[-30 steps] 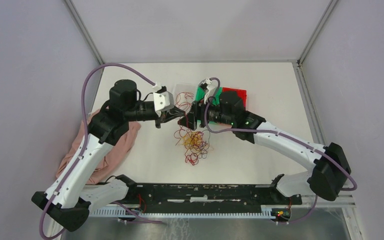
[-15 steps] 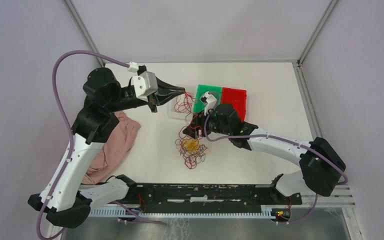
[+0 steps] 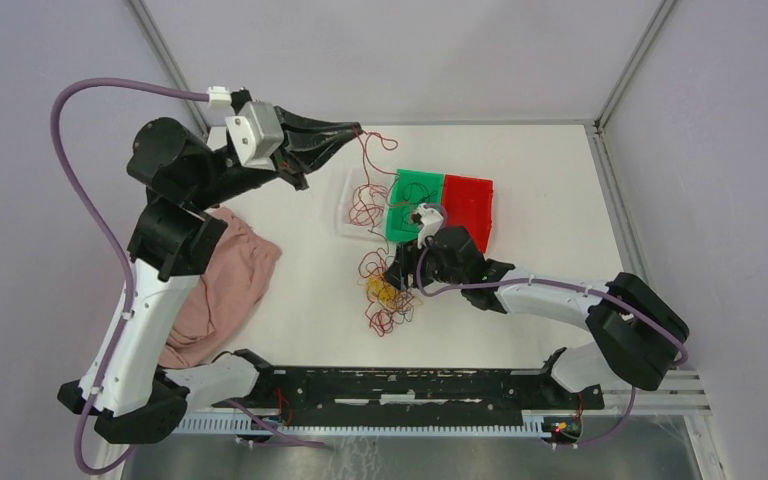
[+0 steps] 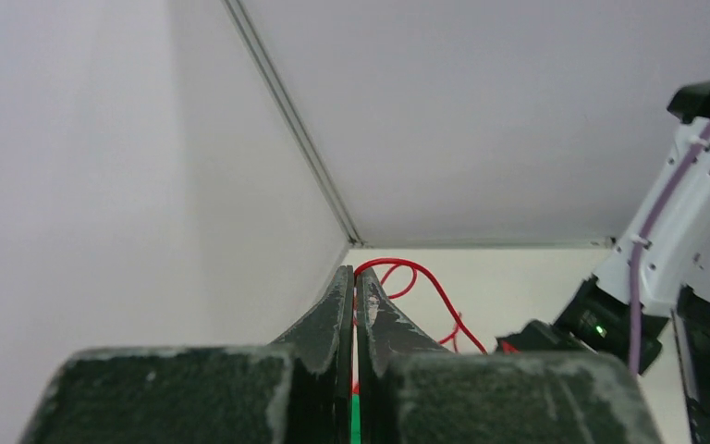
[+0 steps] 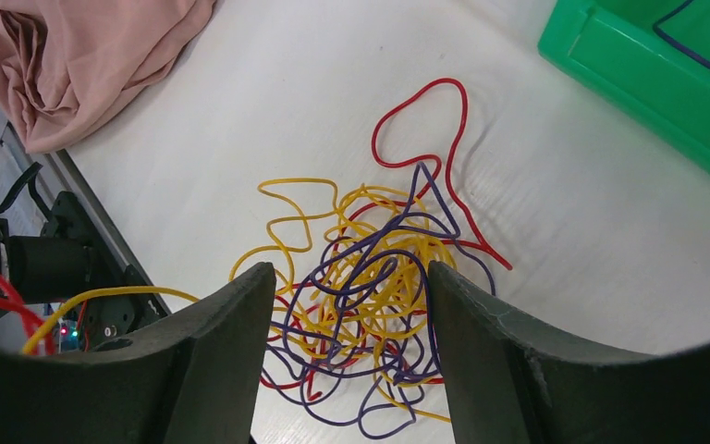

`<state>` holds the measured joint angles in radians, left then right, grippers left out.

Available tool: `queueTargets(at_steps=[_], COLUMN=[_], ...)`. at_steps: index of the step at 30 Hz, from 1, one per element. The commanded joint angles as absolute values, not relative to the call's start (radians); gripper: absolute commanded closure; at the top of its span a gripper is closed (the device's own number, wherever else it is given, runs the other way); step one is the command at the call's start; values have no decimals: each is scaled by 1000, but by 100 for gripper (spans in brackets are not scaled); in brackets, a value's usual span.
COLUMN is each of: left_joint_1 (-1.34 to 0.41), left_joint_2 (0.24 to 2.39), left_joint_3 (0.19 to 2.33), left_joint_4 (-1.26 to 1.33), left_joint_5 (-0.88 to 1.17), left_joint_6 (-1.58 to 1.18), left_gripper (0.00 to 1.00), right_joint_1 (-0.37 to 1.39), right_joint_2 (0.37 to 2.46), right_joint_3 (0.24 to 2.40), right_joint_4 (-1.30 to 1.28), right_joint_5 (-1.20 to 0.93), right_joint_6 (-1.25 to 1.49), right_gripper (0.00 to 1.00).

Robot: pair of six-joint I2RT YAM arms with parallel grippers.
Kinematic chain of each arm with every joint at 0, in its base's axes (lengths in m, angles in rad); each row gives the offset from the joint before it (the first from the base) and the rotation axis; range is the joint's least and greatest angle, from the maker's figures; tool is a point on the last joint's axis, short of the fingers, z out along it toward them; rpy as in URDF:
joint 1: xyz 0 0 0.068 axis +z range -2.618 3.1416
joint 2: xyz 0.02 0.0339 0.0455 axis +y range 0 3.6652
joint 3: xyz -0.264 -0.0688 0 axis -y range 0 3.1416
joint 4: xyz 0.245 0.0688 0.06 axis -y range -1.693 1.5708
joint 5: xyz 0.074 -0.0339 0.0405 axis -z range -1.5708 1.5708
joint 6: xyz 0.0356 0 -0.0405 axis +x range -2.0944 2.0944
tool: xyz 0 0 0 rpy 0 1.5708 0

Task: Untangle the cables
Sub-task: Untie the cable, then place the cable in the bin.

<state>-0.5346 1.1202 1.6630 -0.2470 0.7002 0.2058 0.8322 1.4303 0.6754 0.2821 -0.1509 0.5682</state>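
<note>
The cables (image 5: 370,305) are red, yellow and dark purple, lying on a plain white worktop (image 3: 540,170). Beyond the cables stand a green tray (image 3: 422,185) and a red tray (image 3: 470,197). Left of the cables, the plain cloth (image 3: 230,285) is dusty pink.

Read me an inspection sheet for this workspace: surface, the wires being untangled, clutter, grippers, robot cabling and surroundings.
Surface: white tabletop, flat.
Job's things: tangle of red, yellow and dark purple wires lying on the tabletop; one red wire held up, trailing down toward the trays.
Clutter: pink cloth at the left; green tray and red tray side by side; clear tray left of them.
Grippers: left gripper shut on the red wire, raised; right gripper open, over the tangle.
Cables: purple arm cables loop apart from the wires.
Surroundings: grey walls with metal corner posts; black rail at the near edge.
</note>
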Motion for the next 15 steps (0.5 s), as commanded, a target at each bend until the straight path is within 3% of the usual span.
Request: queueTargets(at_steps=[1,15], left_joint_1=[-538,-537], left_joint_2=[1149,1282], left_joint_3=[1790,2128], left_joint_4=[-138,-115], left_joint_5=[631,540], left_joint_6=[152,203], left_gripper=[97,97], right_joint_1=[836,836], right_joint_2=[1405,1372], right_joint_3=[659,557], right_joint_4=[349,376], right_joint_5=[-118,-99], right_joint_6=[546,552], right_gripper=[32,36])
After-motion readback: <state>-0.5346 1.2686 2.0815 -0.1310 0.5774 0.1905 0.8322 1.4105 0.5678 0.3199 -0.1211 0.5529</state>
